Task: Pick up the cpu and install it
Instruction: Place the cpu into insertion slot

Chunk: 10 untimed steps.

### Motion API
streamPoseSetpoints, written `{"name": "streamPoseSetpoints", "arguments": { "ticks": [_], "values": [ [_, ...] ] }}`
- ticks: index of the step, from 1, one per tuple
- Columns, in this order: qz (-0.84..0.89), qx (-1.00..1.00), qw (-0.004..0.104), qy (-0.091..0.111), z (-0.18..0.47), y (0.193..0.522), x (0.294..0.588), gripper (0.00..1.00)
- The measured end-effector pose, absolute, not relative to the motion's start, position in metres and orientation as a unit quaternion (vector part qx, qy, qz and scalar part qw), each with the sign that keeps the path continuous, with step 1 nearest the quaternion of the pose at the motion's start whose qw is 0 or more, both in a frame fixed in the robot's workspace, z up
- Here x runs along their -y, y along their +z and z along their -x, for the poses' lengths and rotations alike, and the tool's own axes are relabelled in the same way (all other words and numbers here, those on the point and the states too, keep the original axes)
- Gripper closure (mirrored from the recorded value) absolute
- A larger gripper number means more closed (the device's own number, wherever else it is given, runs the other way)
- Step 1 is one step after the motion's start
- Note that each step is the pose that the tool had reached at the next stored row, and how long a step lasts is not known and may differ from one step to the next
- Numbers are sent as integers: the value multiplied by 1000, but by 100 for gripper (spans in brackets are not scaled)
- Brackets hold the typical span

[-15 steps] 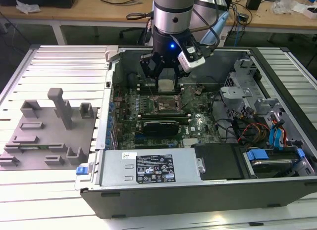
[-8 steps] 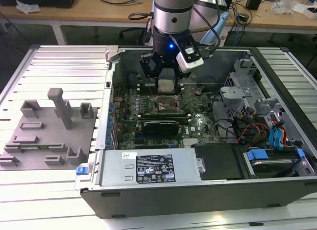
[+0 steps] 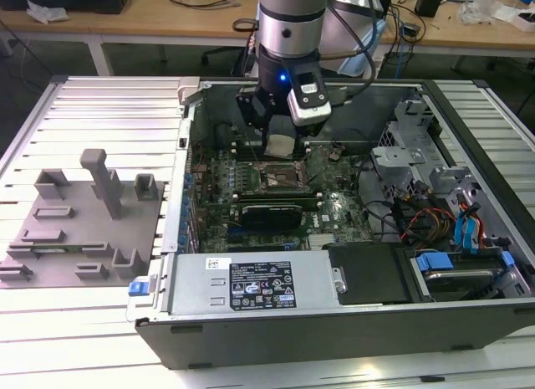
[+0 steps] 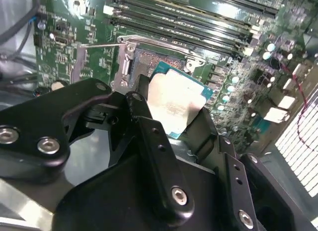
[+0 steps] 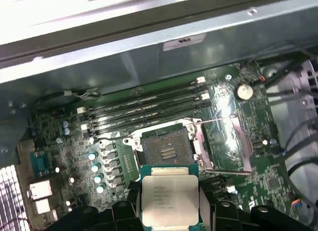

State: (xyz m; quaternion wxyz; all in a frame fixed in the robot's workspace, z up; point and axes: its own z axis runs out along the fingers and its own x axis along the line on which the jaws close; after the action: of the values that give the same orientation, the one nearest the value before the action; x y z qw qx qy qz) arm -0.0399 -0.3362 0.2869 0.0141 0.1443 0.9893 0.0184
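The gripper (image 4: 174, 122) pinches the cpu (image 5: 170, 198) by two opposite edges between its black metal fingers (image 4: 145, 122). The cpu is a flat square chip with a dull silver lid on a thin green board, and it is held level in the air.

Just below the gripper, and apart from the chip, lies the socket (image 5: 166, 149). It is a dark square recess with a bright metal frame and a grid of contacts showing. Its hinged metal plate (image 5: 233, 141) is folded back to one side, next to a thin wire lever.

Around the socket spreads the green circuit board (image 5: 74, 141), studded with small round capacitors. Long dark memory slots (image 5: 149, 104) run in parallel rows beyond the socket, and a round coin battery (image 5: 243, 91) sits near them.

The board lies in an open metal computer case (image 3: 334, 335), which also holds a grey power supply box (image 3: 251, 280), bundled cables and a drive bay with blue tabs (image 3: 435, 259).

Well away from the gripper, outside the case, a grey plastic tray (image 3: 84, 213) with upright blocks rests on the ribbed pale table (image 3: 84, 339).
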Motion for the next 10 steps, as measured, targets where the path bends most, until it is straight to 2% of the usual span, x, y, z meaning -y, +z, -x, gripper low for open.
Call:
{"name": "streamPoseSetpoints", "arguments": {
  "ticks": [10],
  "values": [
    [-279,-960,16,16,40,287,336,45]
  ]
}}
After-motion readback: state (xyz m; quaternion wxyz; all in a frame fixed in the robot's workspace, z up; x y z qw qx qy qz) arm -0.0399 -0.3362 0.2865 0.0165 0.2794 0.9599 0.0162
